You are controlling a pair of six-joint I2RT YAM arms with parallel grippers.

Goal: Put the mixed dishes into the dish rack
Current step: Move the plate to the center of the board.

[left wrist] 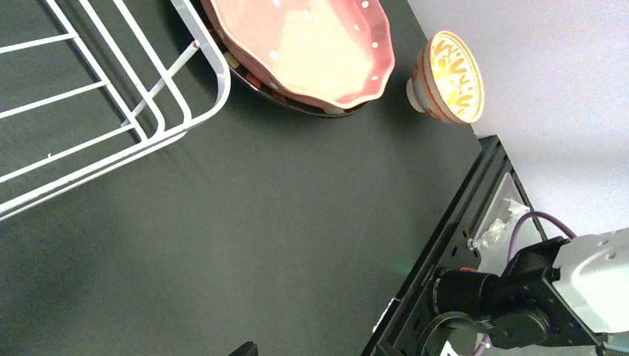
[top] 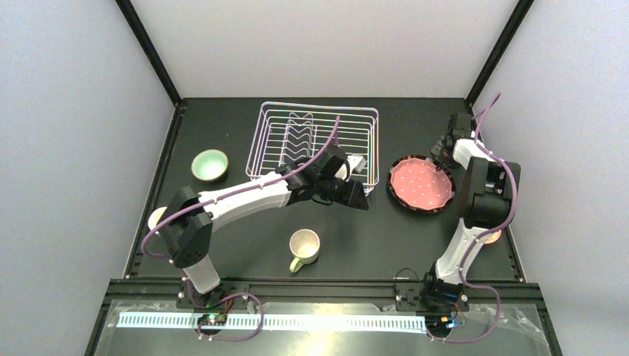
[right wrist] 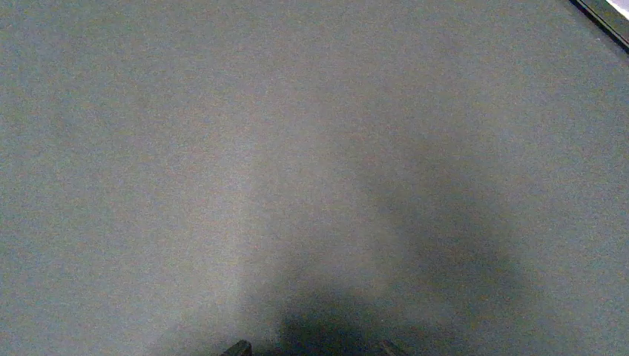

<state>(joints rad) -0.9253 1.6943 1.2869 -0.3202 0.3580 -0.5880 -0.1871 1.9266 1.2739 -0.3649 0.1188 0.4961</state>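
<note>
The white wire dish rack (top: 317,141) stands at the back centre, with nothing resting in it as far as I can see; its corner shows in the left wrist view (left wrist: 185,96). The pink dotted plate (top: 421,183) lies on a dark-rimmed plate (left wrist: 297,104) to the right of the rack. The pale-green bowl (top: 210,165) sits left of the rack. The cream mug (top: 304,247) stands near the front centre. The small orange-patterned bowl (left wrist: 449,74) sits at the right edge. My left gripper (top: 356,194) hovers open and empty by the rack's front right corner. My right gripper (top: 443,148) is open and empty above bare table, behind the plates.
A pale round dish (top: 157,217) peeks out at the left edge behind my left arm. The black frame rail (left wrist: 445,237) runs along the table's right side. Grey walls enclose the table on three sides.
</note>
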